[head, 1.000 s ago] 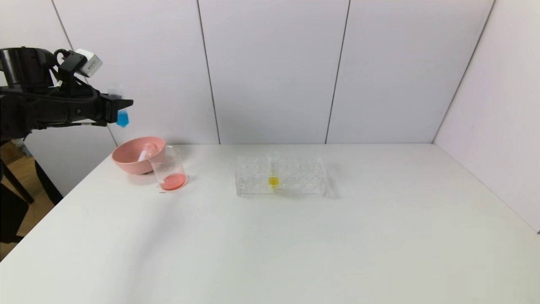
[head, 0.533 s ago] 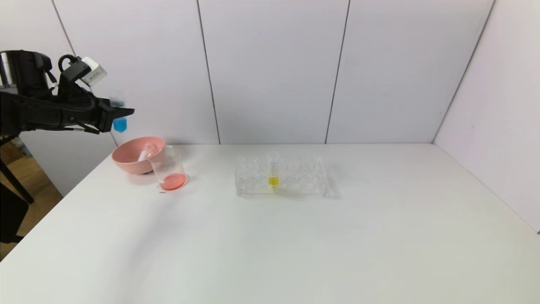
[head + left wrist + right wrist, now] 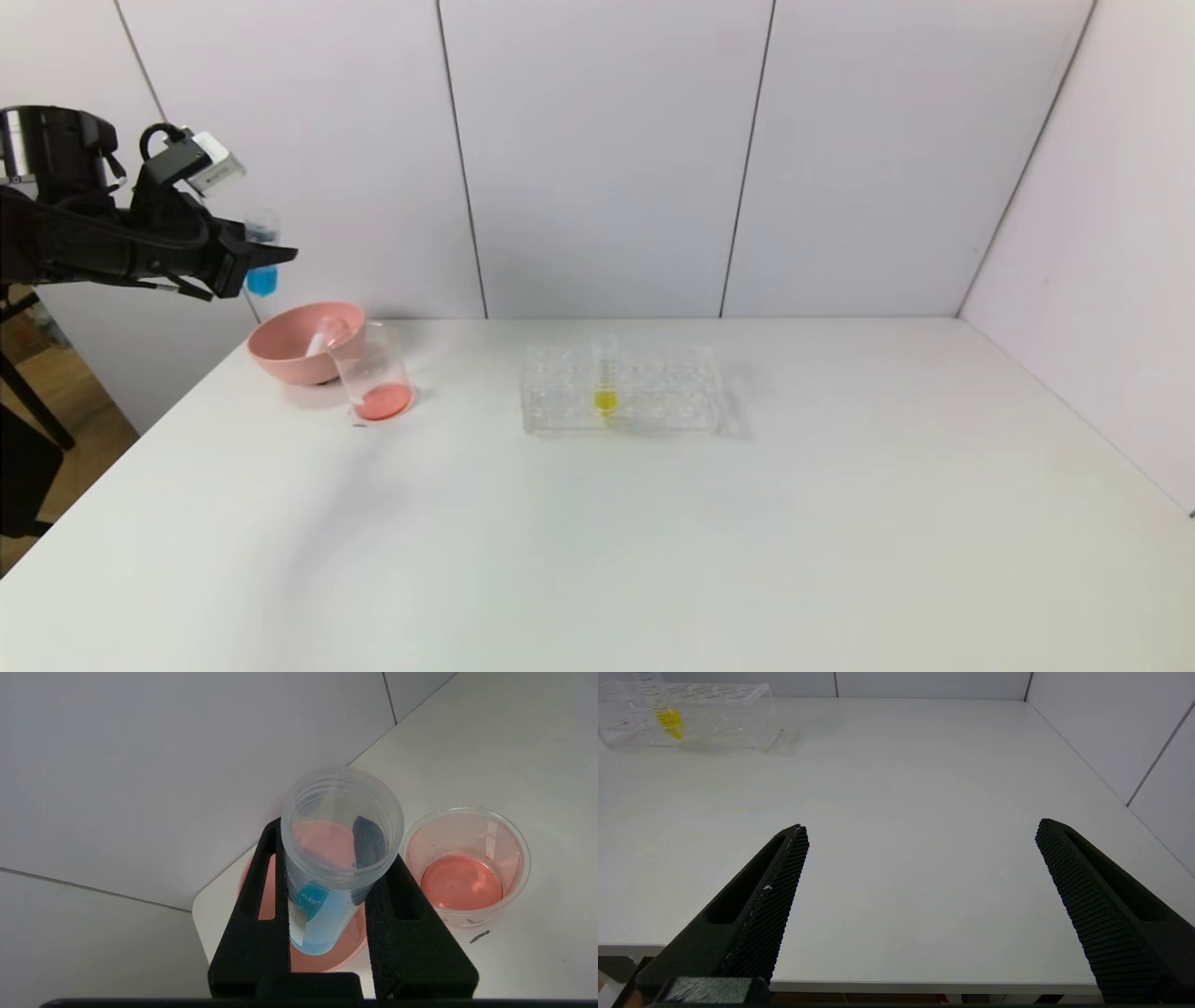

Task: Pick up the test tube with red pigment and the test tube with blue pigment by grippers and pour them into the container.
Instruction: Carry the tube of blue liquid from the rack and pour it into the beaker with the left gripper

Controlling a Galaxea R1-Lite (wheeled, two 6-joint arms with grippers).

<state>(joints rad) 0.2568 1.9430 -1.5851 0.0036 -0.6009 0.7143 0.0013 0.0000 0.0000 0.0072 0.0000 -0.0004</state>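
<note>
My left gripper (image 3: 266, 254) hangs high above the table's far left corner, shut on the test tube with blue pigment (image 3: 262, 278). In the left wrist view its black fingers (image 3: 261, 905) clamp both sides of the tube (image 3: 327, 905), which stands nearly upright with its open mouth up and blue liquid at the bottom. The container (image 3: 373, 373), a clear beaker (image 3: 465, 868), stands on the table below and to the side, with red-orange liquid in its bottom. No tube with red liquid shows. My right gripper (image 3: 922, 828) stands open over the table's near edge, holding nothing.
A pink bowl (image 3: 299, 341) sits beside the beaker under the held tube, with a clear tube (image 3: 322, 338) lying in it. A clear rack (image 3: 653, 392) at mid-table holds a yellow-liquid tube (image 3: 605, 378). White walls close the back and right.
The left wrist has turned a little and the blue tube has come more upright and slightly lower, staying in the grip. Nothing on the table has moved.
</note>
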